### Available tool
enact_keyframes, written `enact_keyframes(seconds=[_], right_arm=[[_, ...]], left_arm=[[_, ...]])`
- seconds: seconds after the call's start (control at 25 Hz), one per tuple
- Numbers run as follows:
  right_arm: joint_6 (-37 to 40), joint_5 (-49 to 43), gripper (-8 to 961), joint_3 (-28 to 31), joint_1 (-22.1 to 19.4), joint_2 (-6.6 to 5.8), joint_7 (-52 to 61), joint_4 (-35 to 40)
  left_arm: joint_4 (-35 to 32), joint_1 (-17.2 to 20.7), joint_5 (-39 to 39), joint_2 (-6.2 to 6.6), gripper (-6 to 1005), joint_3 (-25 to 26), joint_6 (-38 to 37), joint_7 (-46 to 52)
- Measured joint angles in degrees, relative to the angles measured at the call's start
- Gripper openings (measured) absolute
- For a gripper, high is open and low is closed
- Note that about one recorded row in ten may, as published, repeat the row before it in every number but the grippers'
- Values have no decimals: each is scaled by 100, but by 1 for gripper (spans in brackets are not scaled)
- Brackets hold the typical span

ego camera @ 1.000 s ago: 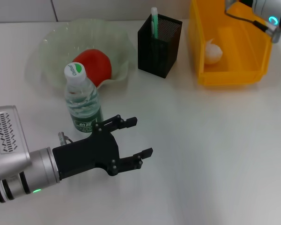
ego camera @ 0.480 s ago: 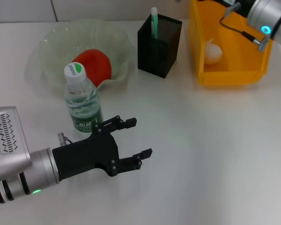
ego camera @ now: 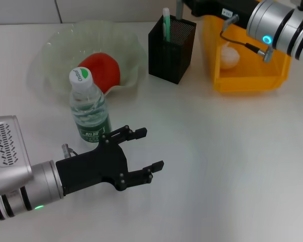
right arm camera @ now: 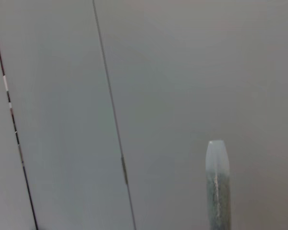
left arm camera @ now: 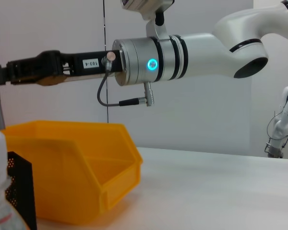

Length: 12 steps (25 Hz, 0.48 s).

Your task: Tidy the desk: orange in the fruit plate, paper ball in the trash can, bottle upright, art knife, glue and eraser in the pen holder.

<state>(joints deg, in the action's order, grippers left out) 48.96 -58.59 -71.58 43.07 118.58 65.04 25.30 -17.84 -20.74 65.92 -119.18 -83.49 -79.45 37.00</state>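
Grey stick point(ego camera: 179, 8) in right hand point(ego camera: 188, 6) over pen holder point(ego camera: 171, 49) rim | left hand point(ego camera: 149, 149) open, empty

Silver wrists — black jaws, glowing status rings.

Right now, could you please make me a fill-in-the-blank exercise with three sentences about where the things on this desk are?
1. The red-orange round fruit lies in the pale green ruffled glass ____.
2. The crumpled white paper ball lies inside the ____ plastic bin.
3. The small clear plastic bottle stands ____ on the white desk.

Missing words: plate; yellow-orange; upright
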Motion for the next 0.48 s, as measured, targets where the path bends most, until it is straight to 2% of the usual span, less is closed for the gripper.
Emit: enact_keyframes(seconds=[0.12, 0.28, 0.36, 0.48], right_arm=[[10, -62, 172, 1, -16, 27, -1, 1], [66, -74, 262, 17, -159, 43, -52, 113], [113, -74, 307, 17, -330, 53, -64, 285], [518, -78, 374, 0, -813, 65, -20, 746]], left_arm=[[0, 0, 0, 0, 802, 0, -4, 0], [0, 0, 0, 0, 802, 0, -8, 0], [0, 0, 0, 0, 802, 0, -7, 0], [-8, 0, 0, 0, 802, 0, -32, 0]])
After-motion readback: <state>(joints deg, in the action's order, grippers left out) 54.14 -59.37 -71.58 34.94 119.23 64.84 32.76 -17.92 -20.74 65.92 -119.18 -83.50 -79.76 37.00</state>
